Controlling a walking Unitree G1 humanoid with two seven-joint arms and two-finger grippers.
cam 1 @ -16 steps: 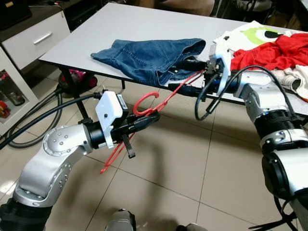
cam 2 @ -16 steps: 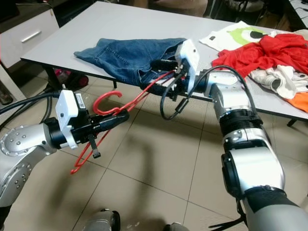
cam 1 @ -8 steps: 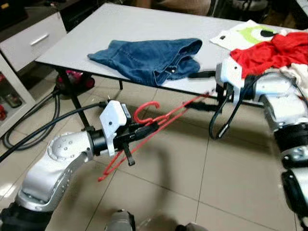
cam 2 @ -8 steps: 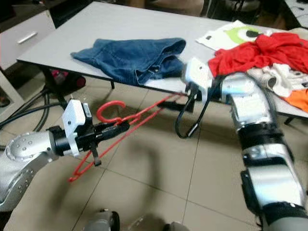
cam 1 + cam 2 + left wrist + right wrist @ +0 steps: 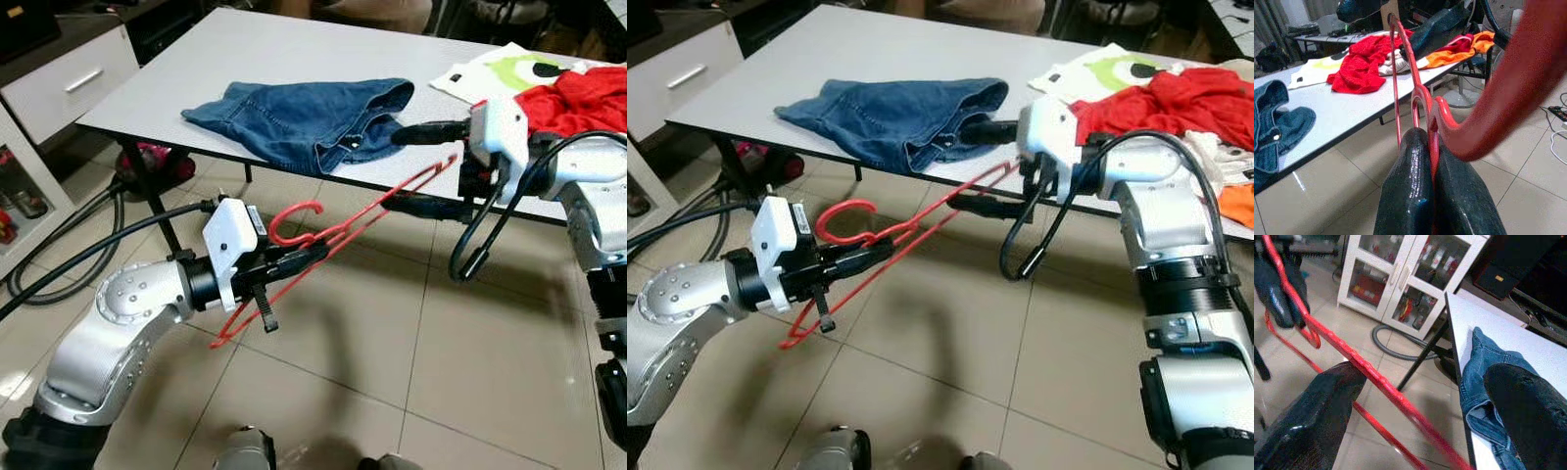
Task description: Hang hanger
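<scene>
A red wire hanger (image 5: 277, 217) hangs in the air over the tiled floor, in front of the table (image 5: 245, 49). My left gripper (image 5: 313, 255) is shut on the hanger's neck just below the hook. The hanger's shoulder slants up toward the table edge. There my right gripper (image 5: 419, 171) stands open, one finger above the red wire and one below. In the right wrist view the wire (image 5: 1366, 372) lies across the lower finger (image 5: 1317, 411). A pair of blue jeans (image 5: 309, 117) lies on the table right behind the right gripper.
A red garment (image 5: 578, 98) and a white shirt with green print (image 5: 509, 69) lie at the table's right end. A white drawer unit (image 5: 69, 83) stands at the left, with black hoses (image 5: 78, 245) on the floor beside it. A glass-door cabinet (image 5: 1400, 279) stands nearer.
My right gripper has moved right along the table edge, staying open around the hanger's far end. The left gripper has held its grip and barely moved.
</scene>
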